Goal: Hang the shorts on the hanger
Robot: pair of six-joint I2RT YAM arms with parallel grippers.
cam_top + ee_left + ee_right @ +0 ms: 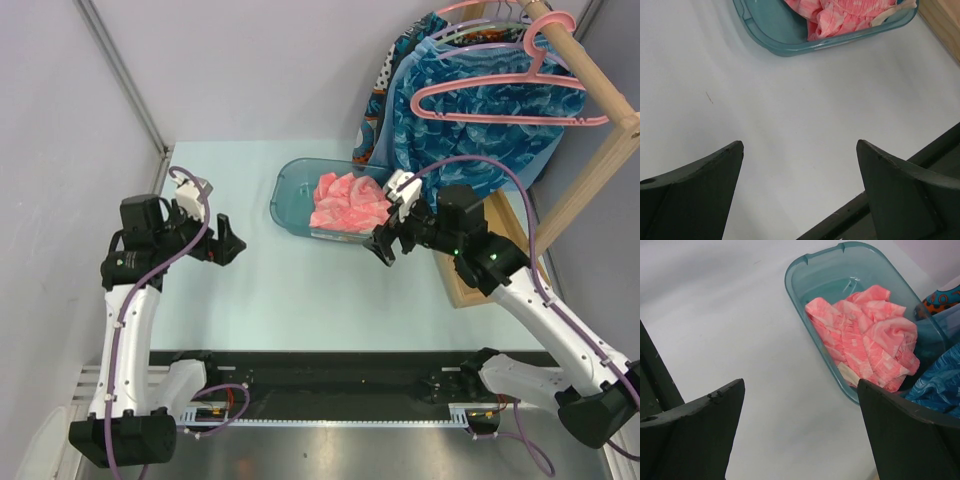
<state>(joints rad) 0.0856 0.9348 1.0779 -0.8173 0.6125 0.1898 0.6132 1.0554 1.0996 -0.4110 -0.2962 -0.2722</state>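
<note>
Both claws are spread wide and hold nothing. Your shorts [348, 200] are crumpled in a heap inside the teal tub [285, 190], in the half of it nearer the right arm; the other half of the tub shows bare bottom.

Right claw [385, 235]: in the top view it hangs at the tub's near right corner, just beside the heap, no contact visible. In the right wrist view the shorts [865, 342] lie ahead of the claw [800, 387] and off toward its right finger, beyond the tips and not between them. The tub rim [805, 270] runs diagonally across that view, and blue fabric sits just past the tub at the right edge.

Left claw [230, 240]: well apart from the tub, out to its left over the bare pale surface [300, 290], tips pointing toward the tub. In the left wrist view you only get a strip of the shorts [840, 17] at the top edge, far ahead of the claw [800, 150], right of centre, behind the tub wall [770, 30].

The hanger [500, 117] is bright pink and hooked on the wooden rod [585, 70] at back right, hanging in front of the blue patterned garments [470, 70], above and behind the tub. It is apart from both claws and from the shorts. More hangers sit further along the rod; they are too bunched together to tell apart.
</note>
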